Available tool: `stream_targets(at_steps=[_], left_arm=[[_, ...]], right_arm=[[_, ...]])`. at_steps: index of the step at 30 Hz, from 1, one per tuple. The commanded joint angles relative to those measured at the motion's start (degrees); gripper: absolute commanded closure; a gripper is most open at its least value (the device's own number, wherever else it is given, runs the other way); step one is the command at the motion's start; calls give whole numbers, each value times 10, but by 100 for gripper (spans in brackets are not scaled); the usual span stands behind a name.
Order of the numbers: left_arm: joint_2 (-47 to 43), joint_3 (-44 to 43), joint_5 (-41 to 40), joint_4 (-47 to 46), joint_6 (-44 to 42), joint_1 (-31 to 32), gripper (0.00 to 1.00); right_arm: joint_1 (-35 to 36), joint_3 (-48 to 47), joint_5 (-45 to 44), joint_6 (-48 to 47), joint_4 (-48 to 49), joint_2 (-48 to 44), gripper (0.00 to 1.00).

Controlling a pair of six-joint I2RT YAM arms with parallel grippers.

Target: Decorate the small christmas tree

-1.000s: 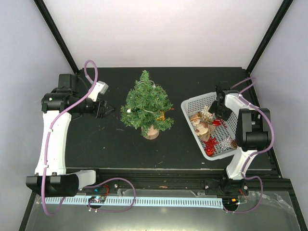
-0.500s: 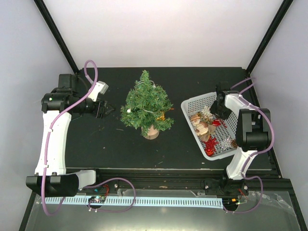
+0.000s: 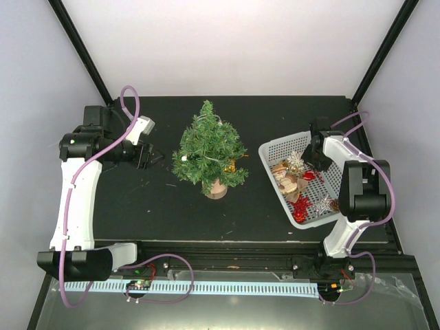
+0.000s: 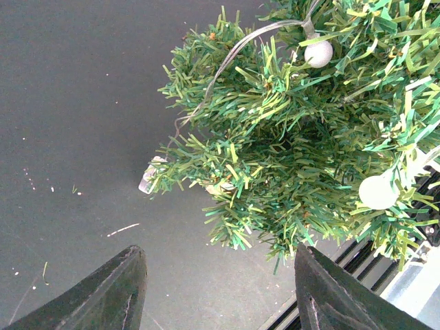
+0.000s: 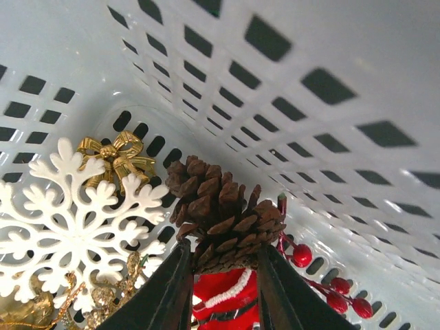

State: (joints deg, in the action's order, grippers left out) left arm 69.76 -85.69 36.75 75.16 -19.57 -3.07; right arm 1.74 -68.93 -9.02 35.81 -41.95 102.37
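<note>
Right end effector (image 5: pixel 223 253) pinches scaly pine cone (image 5: pixel 220 210); left end effector (image 4: pixel 218 253) wide

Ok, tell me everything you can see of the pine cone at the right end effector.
The pine cone is brown and woody-looking, with open overlapping scales, intact as far as shows. It sits near a corner of the white mesh basket. The right end effector flanks its lower end, both fingers seemingly pressing the scales. A white snowflake and gold bow lie beside it, red berries opposite.
</note>
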Motion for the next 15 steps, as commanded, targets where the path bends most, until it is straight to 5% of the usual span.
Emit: stream_targets(at_steps=[1, 15], left_arm=[[-11, 2, 16, 1, -8, -5, 40], [-15, 1, 16, 10, -14, -5, 40]], right_arm=[[-3, 12, -19, -8, -2, -24, 76], [-4, 34, 10, -13, -8, -68, 86]])
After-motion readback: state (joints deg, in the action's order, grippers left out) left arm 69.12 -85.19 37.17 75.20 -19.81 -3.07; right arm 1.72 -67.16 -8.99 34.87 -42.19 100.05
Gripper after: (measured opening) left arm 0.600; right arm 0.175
